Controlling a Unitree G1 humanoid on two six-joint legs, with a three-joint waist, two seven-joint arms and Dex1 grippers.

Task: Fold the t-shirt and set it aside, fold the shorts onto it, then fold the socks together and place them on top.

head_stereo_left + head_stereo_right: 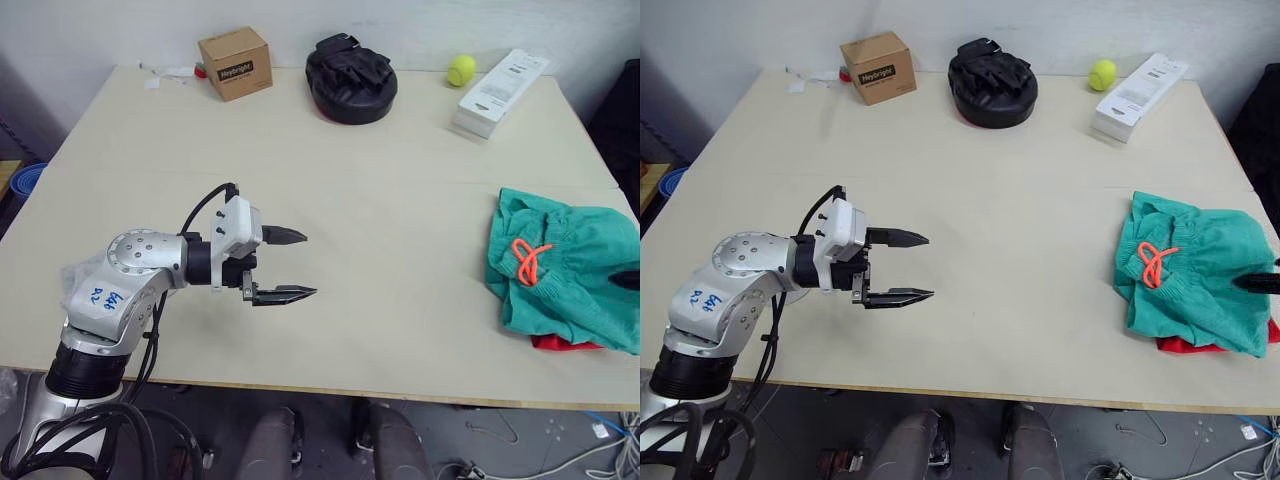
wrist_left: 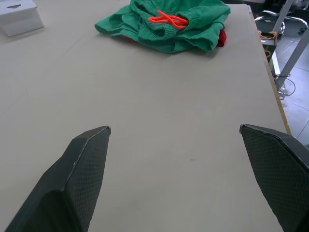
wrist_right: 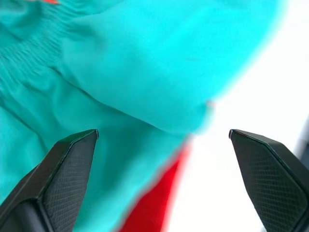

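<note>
The teal-green shorts [image 1: 575, 268] lie folded near the table's right edge, orange drawstring [image 1: 527, 262] on top. The red t-shirt [image 1: 564, 344] lies under them, with a strip of it poking out at the near side. The socks are out of view. My left gripper [image 1: 296, 265] hovers open over bare table at the left, far from the clothes, with nothing between its fingers. My right gripper [image 3: 164, 133] is open just above the shorts [image 3: 145, 72] and the red edge [image 3: 159, 203]; one of its fingers [image 1: 1255, 284] reaches in over the shorts from the right edge.
Along the back of the table [image 1: 380, 200] stand a cardboard box [image 1: 235, 62], a black padded mitt [image 1: 350, 78], a tennis ball [image 1: 461, 69] and a long white box [image 1: 500, 92]. A blue bin [image 1: 20, 180] sits off the left edge.
</note>
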